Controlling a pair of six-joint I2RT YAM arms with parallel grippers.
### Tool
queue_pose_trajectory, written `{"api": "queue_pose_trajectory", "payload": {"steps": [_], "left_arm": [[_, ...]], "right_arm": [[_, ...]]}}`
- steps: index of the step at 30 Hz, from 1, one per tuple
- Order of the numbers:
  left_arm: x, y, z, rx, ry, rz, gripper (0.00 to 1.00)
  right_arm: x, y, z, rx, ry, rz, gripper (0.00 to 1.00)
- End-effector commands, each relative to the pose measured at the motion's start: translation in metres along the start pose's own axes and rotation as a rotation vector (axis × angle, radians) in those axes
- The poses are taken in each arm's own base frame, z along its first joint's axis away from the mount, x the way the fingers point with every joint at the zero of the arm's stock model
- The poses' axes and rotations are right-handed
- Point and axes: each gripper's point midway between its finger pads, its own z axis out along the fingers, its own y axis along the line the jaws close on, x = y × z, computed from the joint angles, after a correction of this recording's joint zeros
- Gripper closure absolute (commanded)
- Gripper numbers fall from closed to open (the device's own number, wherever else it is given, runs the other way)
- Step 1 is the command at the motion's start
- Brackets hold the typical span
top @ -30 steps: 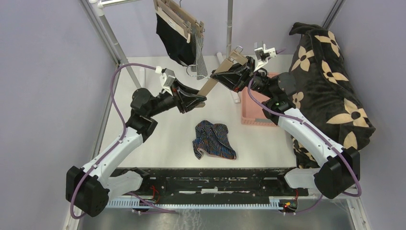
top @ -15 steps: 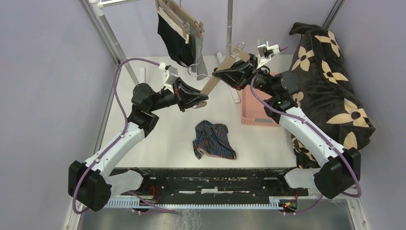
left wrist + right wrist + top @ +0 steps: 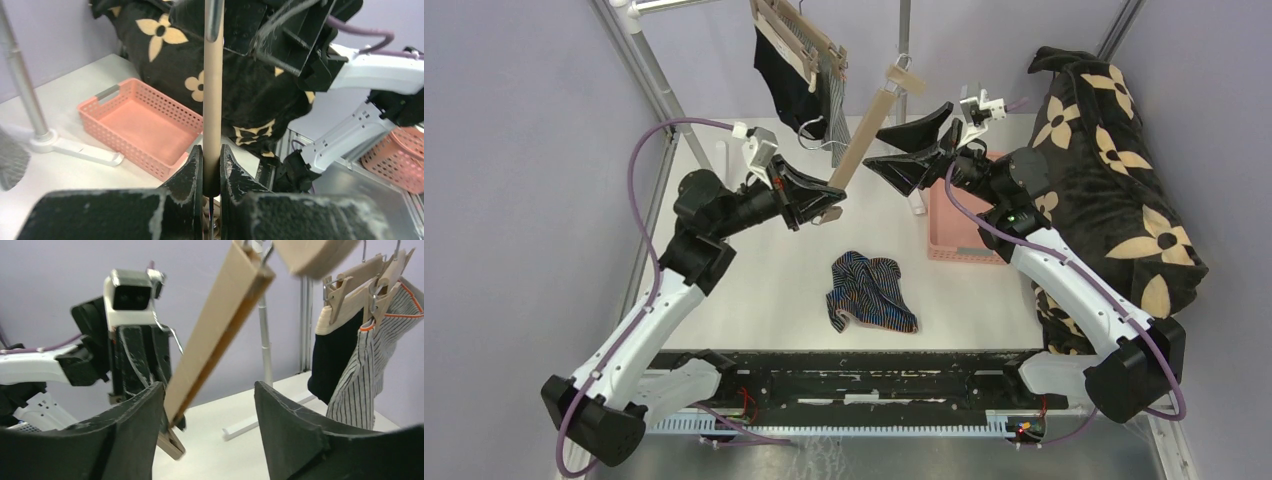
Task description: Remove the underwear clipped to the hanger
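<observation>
Stock of what stands before me:

1. Left claw point(image 3: 823, 206). Closed hard on the low end of a bare wooden hanger point(image 3: 864, 135). In its own wrist camera the two fingers point(image 3: 192, 170) pinch the beam point(image 3: 212, 100) from either side, with no gap showing.
2. Bare wooden hanger. Tilted. Its low end is in the left claw, and its high end, with a clip, points up toward the back of the table.
3. Right claw point(image 3: 874, 147). Spread wide, with nothing in its grip. Seen from above, its fingertips sit just beside the middle of the beam. In its wrist camera the beam point(image 3: 215, 330) crosses the gap between the fingers point(image 3: 290, 435), unpinched.
4. Navy striped pair point(image 3: 871, 292). Crumpled flat on the white table point(image 3: 764, 290), between the two arms and toward the near edge, well apart from both claws.
5. Black pair point(image 3: 784, 85). Hanging at the back, clipped to one of the wooden clip hangers point(image 3: 794, 30). It also shows in the right wrist camera point(image 3: 327, 365).
6. Grey-and-white striped pair point(image 3: 836, 95). Hanging just beside the black pair on the neighbouring clip hanger, and visible again from the right wrist point(image 3: 365, 370).
7. Pink basket point(image 3: 949, 225). On the table at the right, under the right arm.
8. Black blanket with tan flowers point(image 3: 1114, 170). Heaped along the right edge, just beside the basket.
</observation>
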Motion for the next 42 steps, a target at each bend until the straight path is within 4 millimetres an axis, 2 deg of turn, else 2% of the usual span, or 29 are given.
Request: {"api": "queue_pose_trajectory", "payload": {"steps": [1,4,7,9,13,15,18,22,25,28,34,38,42], "left_arm": [[-0.037,0.003,-0.023,-0.188,-0.034,0.069,0.97],[-0.045,0.02,-0.049,-0.4,-0.023,0.068,0.97],[-0.064,0.035,-0.087,-0.642,-0.032,0.068,0.97],[-0.075,0.039,-0.113,-0.785,-0.038,0.063,0.97],[-0.081,0.045,-0.162,-1.028,-0.023,0.029,0.97],[-0.081,0.045,-0.181,-1.117,-0.016,0.009,0.97],[-0.08,0.046,-0.198,-1.208,-0.009,-0.031,0.97],[-0.063,0.051,-0.199,-1.259,0.1,-0.093,0.97],[-0.045,0.066,-0.204,-1.349,0.211,-0.106,0.97],[-0.038,0.084,-0.205,-1.418,0.26,-0.071,0.97],[-0.023,0.121,-0.171,-1.298,0.329,-0.101,0.97],[-0.031,0.154,-0.179,-1.272,0.279,-0.124,0.97],[-0.052,0.17,-0.18,-1.281,0.263,-0.077,0.97]], "right_arm": [[-0.01,-0.001,-0.003,0.036,-0.027,-0.055,0.24],[-0.003,-0.009,-0.005,0.075,0.007,-0.066,0.22],[0.016,-0.024,-0.009,0.147,0.114,-0.069,0.23],[0.037,-0.035,-0.017,0.198,0.214,-0.061,0.23],[0.084,-0.053,-0.041,0.308,0.4,-0.058,0.27],[0.109,-0.058,-0.054,0.356,0.487,-0.073,0.29],[0.146,-0.063,-0.076,0.444,0.629,-0.095,0.31],[0.198,-0.057,-0.101,0.483,0.831,-0.105,0.29],[0.231,-0.048,-0.11,0.467,0.929,-0.104,0.28],[0.261,-0.044,-0.115,0.449,1.007,-0.082,0.28],[0.316,-0.042,-0.129,0.432,1.192,-0.062,0.27],[0.33,-0.044,-0.131,0.44,1.211,-0.058,0.27],[0.34,-0.039,-0.132,0.415,1.227,-0.021,0.26]]}}
